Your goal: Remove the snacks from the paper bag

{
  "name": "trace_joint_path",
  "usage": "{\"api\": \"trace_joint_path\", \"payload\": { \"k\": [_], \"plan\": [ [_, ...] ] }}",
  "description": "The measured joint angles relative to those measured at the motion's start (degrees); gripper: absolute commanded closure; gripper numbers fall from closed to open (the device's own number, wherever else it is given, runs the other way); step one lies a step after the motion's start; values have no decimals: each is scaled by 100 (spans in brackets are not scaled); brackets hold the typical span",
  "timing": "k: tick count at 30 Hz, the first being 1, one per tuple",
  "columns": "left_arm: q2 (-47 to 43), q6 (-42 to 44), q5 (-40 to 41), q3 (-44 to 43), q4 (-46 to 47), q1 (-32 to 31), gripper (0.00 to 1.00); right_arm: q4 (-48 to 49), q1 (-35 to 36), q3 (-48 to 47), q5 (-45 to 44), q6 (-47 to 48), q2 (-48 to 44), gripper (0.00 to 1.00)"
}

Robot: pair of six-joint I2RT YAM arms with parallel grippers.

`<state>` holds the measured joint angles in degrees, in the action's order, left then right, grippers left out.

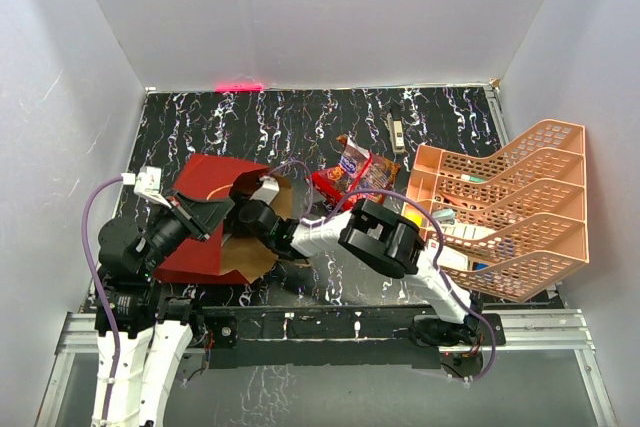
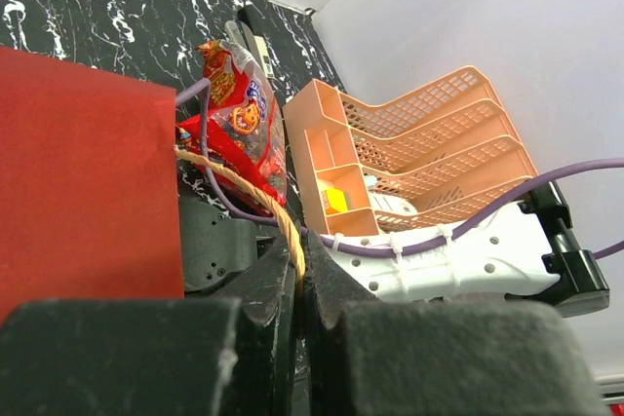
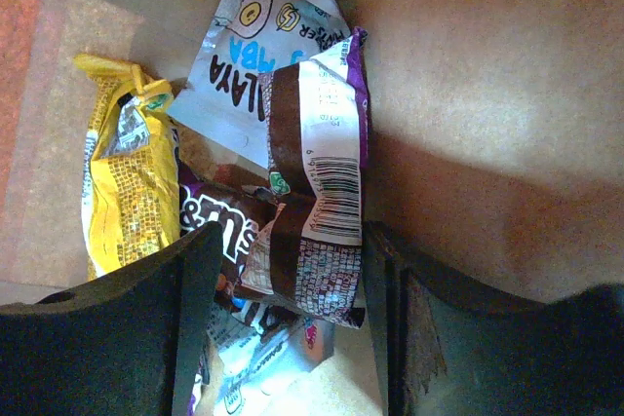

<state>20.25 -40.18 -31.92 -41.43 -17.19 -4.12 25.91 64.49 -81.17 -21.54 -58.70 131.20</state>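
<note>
The red paper bag (image 1: 205, 247) lies on its side at the left, brown mouth facing right. My left gripper (image 1: 212, 215) is shut on its tan cord handle (image 2: 278, 221), and the bag's red side (image 2: 88, 182) shows beside the gripper (image 2: 302, 270). My right gripper (image 1: 250, 209) is inside the bag. It is open (image 3: 292, 284), its fingers either side of a purple-and-brown packet (image 3: 317, 192). A yellow packet (image 3: 127, 182), a brown candy packet (image 3: 210, 226) and a white-and-blue wrapper (image 3: 253, 56) lie around it. A red chip bag lies on the table outside the bag, also seen in the left wrist view (image 2: 239, 119).
A peach lattice tiered tray (image 1: 505, 207) stands at the right, also in the left wrist view (image 2: 419, 153). A slim black-and-cream pen-like tool (image 1: 396, 129) lies near the back edge. The right arm (image 1: 385, 237) crosses the table's middle. White walls enclose the black marbled table (image 1: 300, 117).
</note>
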Motion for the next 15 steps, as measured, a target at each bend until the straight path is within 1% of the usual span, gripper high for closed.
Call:
{"api": "trace_joint_path", "payload": {
  "k": [3,4,5,6,7,10,12,15],
  "plan": [
    [-4,85,72,2,-63,-31,100,-85,0,-345,11,0,208,41],
    [-11,125,109,7,-101,-39,100,-140,2,-450,4,2,267,44],
    [-20,170,146,15,-136,-52,100,-223,9,-610,-15,4,350,50],
    [-28,229,184,20,-184,-59,100,-313,20,-785,-46,9,442,59],
    [-37,293,243,20,-254,-63,100,-413,33,-938,-85,20,522,66],
    [-79,492,404,20,-448,-81,100,-651,39,-1047,-170,63,584,76],
    [-118,656,516,17,-595,-103,100,-634,39,-988,-210,179,562,79],
    [-186,839,702,17,-776,-133,100,-514,55,-603,-243,584,310,83]
  ]
}}
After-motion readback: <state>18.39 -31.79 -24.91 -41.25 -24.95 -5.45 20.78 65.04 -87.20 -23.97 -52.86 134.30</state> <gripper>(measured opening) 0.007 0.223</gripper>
